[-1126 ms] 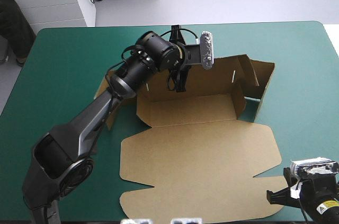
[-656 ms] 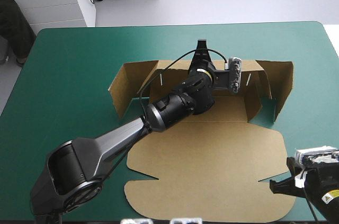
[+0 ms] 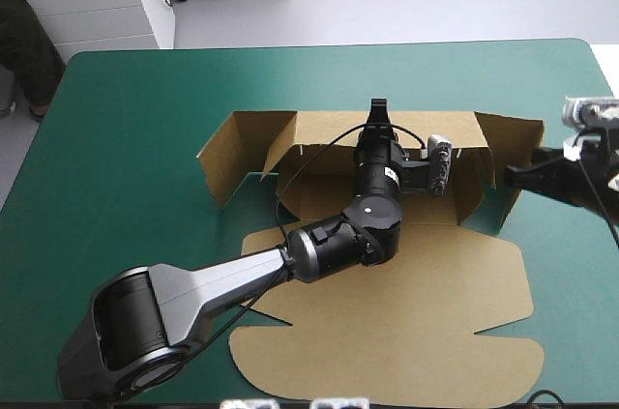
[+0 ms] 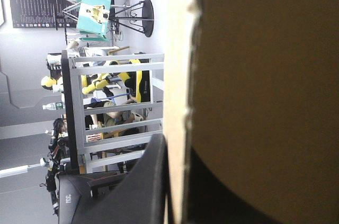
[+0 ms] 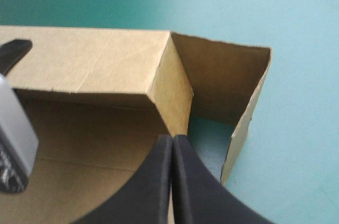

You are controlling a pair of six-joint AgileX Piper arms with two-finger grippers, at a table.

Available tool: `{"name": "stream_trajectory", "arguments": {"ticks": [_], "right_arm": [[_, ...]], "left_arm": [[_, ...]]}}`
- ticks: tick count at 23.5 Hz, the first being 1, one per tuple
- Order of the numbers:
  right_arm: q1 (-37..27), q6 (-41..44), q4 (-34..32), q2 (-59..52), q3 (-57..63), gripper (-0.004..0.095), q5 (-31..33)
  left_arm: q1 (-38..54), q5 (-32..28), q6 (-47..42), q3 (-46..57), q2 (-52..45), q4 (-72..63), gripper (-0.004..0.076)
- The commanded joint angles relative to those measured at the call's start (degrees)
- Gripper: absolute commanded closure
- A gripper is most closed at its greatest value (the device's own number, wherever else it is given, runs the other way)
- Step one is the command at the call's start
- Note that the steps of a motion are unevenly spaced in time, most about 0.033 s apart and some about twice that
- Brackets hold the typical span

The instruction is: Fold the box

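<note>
Brown box (image 3: 435,312); teal-green cover (image 3: 126,119); black right gripper (image 5: 172,138).

right claw (image 5: 172,140) closed, brown box (image 5: 95,65) ahead

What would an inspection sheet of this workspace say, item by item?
surface: table with teal-green cover.
job's things: box, brown; far wall and side flaps raised, lid flat toward the near edge.
clutter: nothing seen.
grippers: left gripper shut on the box's far wall; right gripper shut, holding nothing, close to the box's right corner; contact cannot be told.
cables: black, along both arms.
surroundings: white drawer cabinet, a person's legs and a white metal stand beyond the table.
</note>
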Motion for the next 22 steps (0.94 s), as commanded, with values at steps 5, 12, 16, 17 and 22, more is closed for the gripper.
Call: {"name": "stream_trajectory", "arguments": {"ticks": [5,12,16,17,22], "right_arm": [[0.11,-0.35,1.61,16.27,-16.24,0.0927,-3.11],[0.11,-0.09,1.75,32.64,-29.44,0.0927,0.82],[0.11,0.31,1.64,37.66,-32.79,0.0927,1.60],[0.11,0.31,1.63,39.01,-33.64,0.0927,2.25],[0.11,0.72,-0.41,42.81,-34.33,0.0927,6.93]], "left_arm": [[-0.63,-0.21,-1.32,-1.17,-3.35,2.48,0.0731],[-0.63,-0.21,-1.32,-1.17,-3.35,2.24,0.0731],[-0.63,0.39,-1.32,-1.17,-3.35,2.24,0.0731],[-0.63,0.43,-1.32,-1.17,-3.35,2.24,0.0731],[-0.63,1.79,-4.00,-1.17,-3.35,2.24,0.0731]]}}
